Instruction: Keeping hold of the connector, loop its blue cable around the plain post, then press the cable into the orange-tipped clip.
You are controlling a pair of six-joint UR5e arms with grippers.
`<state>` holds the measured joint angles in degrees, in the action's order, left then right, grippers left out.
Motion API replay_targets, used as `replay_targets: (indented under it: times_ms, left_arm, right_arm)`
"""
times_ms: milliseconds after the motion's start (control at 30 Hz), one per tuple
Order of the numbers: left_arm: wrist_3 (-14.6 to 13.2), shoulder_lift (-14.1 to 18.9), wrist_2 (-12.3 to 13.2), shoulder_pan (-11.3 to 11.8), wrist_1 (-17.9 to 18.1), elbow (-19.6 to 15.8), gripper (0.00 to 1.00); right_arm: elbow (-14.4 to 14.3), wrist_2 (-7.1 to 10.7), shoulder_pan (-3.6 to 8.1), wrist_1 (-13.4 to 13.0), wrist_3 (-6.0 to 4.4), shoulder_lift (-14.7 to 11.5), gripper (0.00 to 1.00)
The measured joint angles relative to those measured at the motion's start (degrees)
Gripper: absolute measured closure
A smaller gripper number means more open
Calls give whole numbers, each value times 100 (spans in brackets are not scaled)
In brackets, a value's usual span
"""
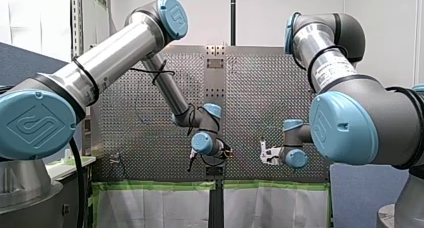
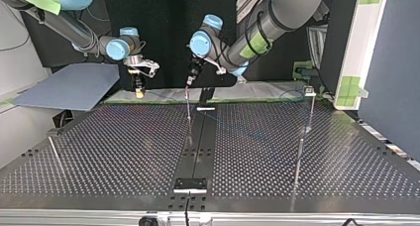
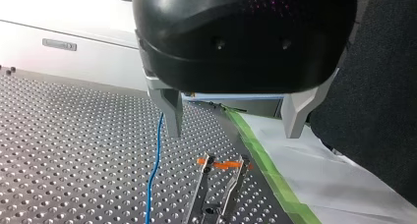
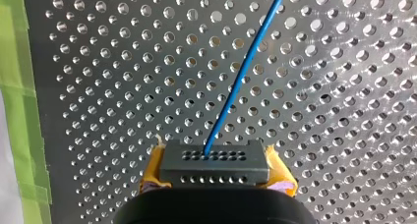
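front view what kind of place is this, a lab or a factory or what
Most likely a robotics lab or test cell, not a home or shop. Two industrial arms, my left arm and my right arm, reach over a perforated metal table edged with green tape.

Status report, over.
Right gripper shut on connector. Left gripper open, orange-tipped clip ahead of it. Blue cable beside clip, not in it.

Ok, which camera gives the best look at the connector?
The right wrist view: the connector sits close up, hole rows clear, clamped between yellow pads, blue cable leaving it. The top view shows only a small blur at my right gripper's tips; the front view is too distant, and the left wrist view misses it.
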<state>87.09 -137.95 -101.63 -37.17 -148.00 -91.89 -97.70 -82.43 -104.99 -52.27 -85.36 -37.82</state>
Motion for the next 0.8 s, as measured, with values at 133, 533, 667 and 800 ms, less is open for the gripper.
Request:
replay_targets:
  times_ms: [133,533,667,800]
  left_arm:
    - [23,1,-21,-1,-2,4,0]
    - [52,2,-28,-2,-2,-1,0]
    - [149,2,-22,0,-12,0,0]
    - [294,2,-20,1,-37,-1,0]
  right_arm:
    - [0,20,0,4,0,-1,100]
    - [0,24,0,14,0,0,100]
    - [0,24,0,11,0,2,100]
    - [0,25,0,12,0,2,100]
